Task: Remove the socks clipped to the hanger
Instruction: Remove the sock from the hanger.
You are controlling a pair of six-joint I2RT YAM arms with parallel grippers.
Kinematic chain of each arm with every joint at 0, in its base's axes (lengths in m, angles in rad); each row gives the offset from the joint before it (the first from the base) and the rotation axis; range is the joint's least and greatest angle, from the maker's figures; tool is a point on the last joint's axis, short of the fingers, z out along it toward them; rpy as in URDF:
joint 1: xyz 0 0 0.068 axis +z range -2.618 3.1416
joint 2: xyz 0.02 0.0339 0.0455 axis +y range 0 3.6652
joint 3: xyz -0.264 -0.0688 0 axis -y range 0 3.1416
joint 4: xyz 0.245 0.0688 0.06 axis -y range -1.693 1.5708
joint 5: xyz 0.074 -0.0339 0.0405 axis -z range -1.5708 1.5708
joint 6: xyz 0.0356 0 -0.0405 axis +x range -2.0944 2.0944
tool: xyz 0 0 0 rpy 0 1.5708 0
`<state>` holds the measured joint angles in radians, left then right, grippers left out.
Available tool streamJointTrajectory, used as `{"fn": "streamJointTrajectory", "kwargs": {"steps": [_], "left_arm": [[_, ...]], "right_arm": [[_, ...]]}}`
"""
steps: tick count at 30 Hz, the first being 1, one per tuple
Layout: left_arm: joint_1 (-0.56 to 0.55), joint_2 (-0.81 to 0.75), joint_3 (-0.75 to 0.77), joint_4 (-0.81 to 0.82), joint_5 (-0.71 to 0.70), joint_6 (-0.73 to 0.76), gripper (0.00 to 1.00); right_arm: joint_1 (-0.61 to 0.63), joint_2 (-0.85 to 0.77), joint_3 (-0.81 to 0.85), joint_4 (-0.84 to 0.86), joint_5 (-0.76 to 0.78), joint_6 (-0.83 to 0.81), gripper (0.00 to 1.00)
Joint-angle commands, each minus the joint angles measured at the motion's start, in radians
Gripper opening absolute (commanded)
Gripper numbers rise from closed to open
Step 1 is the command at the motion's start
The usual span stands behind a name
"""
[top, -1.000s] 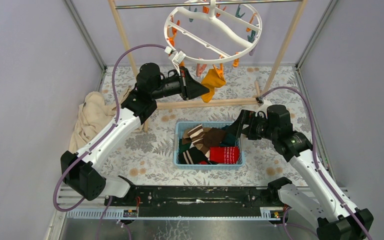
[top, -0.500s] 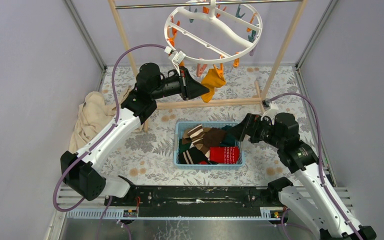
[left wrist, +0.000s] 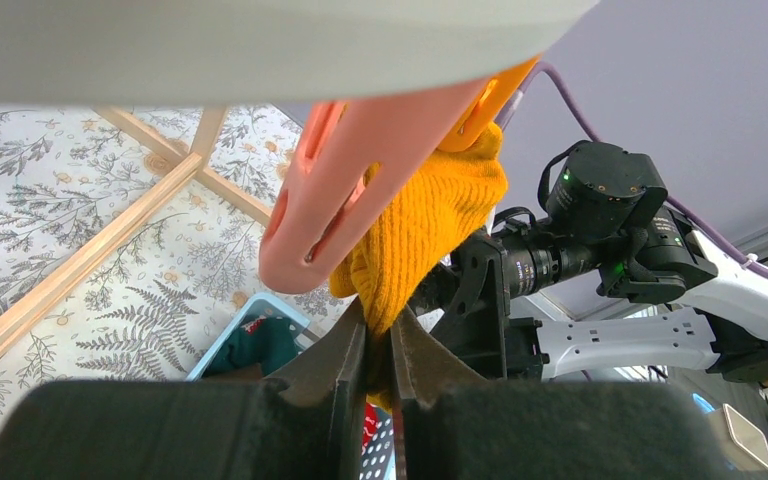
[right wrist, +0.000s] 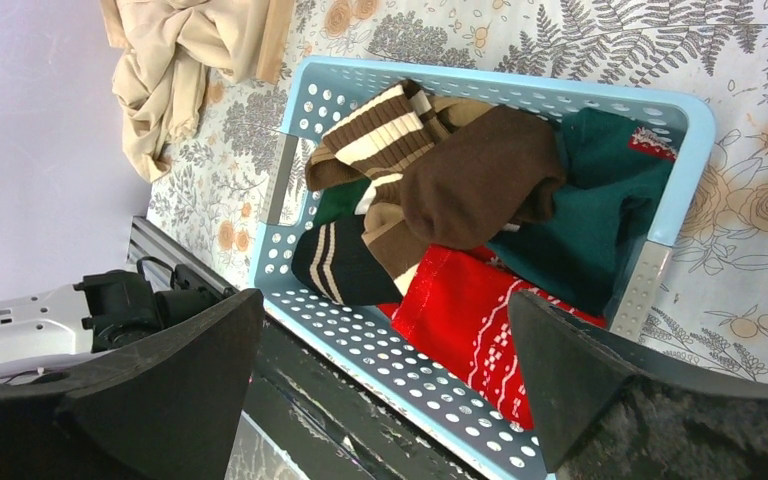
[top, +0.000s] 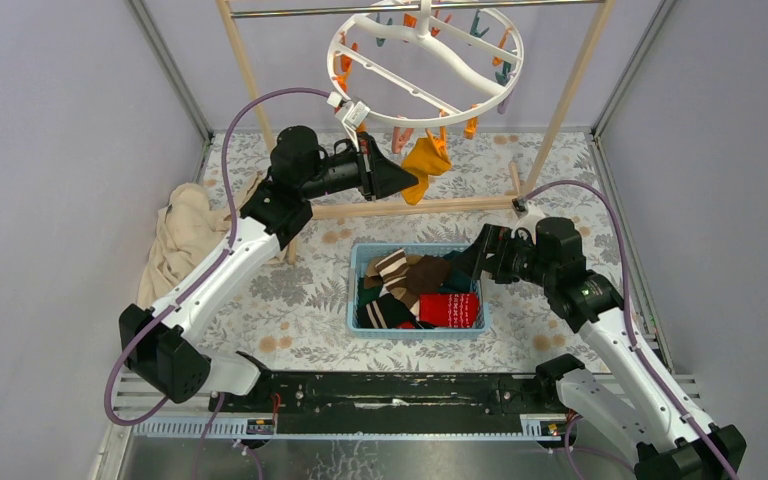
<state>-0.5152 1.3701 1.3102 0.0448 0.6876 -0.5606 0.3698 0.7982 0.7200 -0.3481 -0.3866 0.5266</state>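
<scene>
My left gripper (left wrist: 380,345) is clamped on the mustard sock (left wrist: 425,235), which hangs lengthwise just below its orange clip (left wrist: 360,190).

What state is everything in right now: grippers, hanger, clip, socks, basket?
left gripper: shut on the mustard sock, gripping its lower part.
right gripper: open, empty, above the basket.
mustard sock: hanging, top pinched in the orange clip.
orange clip: shut on the sock.
hanger: hanging, only this sock seen on it.
basket: upright, holding loose socks.
beige cloth: crumpled in a heap.
</scene>
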Motion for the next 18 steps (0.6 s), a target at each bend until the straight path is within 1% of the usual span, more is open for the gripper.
{"fn": "streamJointTrajectory", "kwargs": {"steps": [1,4,10,13,18], "left_arm": [[0.008,-0.025,0.017,0.001,-0.007,-0.001,0.18],[0.007,-0.023,0.017,-0.002,-0.004,0.001,0.18],[0.009,-0.027,0.017,-0.006,0.003,0.005,0.18],[0.012,-0.026,0.015,-0.006,0.006,0.006,0.18],[0.014,-0.024,0.009,0.0,0.01,0.005,0.18]], "right_arm": [[0.006,-0.027,0.009,0.068,-0.04,-0.001,1.0],[0.006,-0.039,0.012,0.11,-0.068,-0.001,1.0],[0.006,0.005,0.069,0.177,-0.148,0.022,1.0],[0.006,0.031,0.112,0.204,-0.158,0.021,1.0],[0.006,0.089,0.23,0.184,-0.165,-0.007,1.0]]}}
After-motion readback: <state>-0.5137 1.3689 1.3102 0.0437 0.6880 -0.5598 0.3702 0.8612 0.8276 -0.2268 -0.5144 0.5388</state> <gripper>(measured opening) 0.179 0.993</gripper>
